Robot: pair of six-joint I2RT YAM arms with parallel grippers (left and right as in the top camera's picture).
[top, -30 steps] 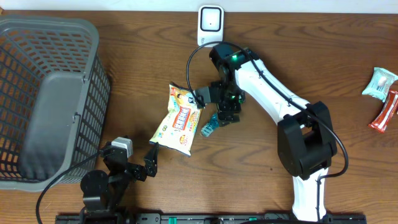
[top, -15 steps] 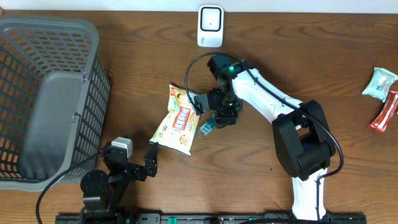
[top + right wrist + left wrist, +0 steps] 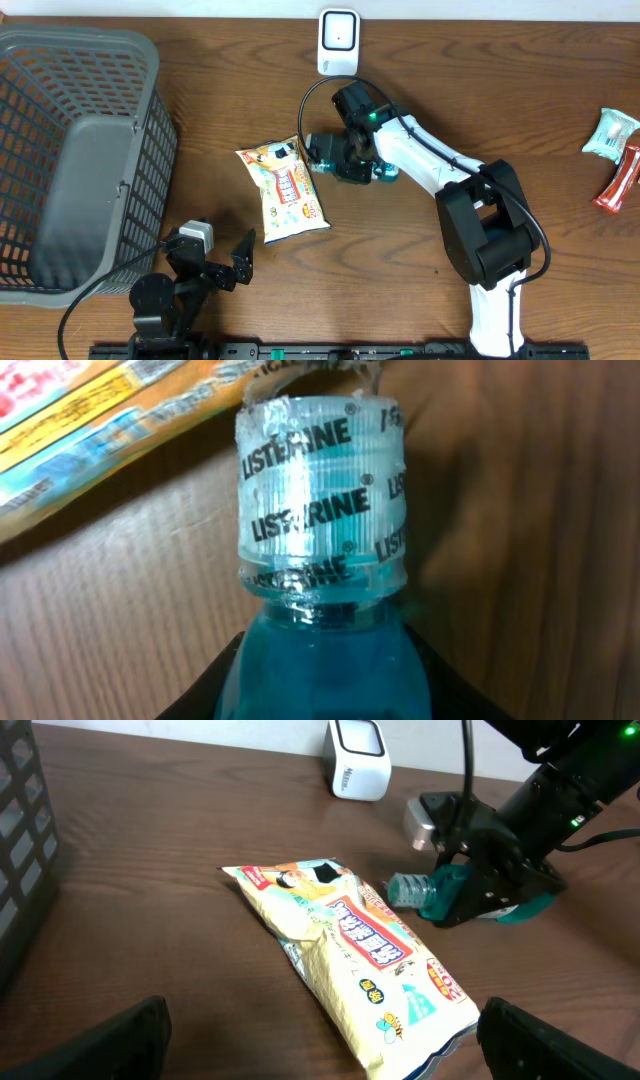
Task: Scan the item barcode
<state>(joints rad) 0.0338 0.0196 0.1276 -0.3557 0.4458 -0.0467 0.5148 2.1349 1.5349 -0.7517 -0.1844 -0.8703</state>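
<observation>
The right gripper [image 3: 350, 162] is closed around the middle of a small blue mouthwash bottle [image 3: 384, 175], its dark fingers pressed against either side of the body just behind the neck. The bottle lies sideways in that grip, low over the table [image 3: 520, 90]. It sits a short way in front of the white scanner [image 3: 338, 40], on the robot's side of it, with open wood between the two. Its clear ribbed cap [image 3: 320, 500] points away to the scanner's left, and the right wrist view shows the shrink seal printed LISTERINE. Whether the bottle touches the wood cannot be told.

A yellow snack bag [image 3: 285, 190] lies flat just past the cap, further from the scanner and to its left.

The left gripper [image 3: 240, 265] is spread wide and empty, well away from the scanner at the near table edge.
</observation>
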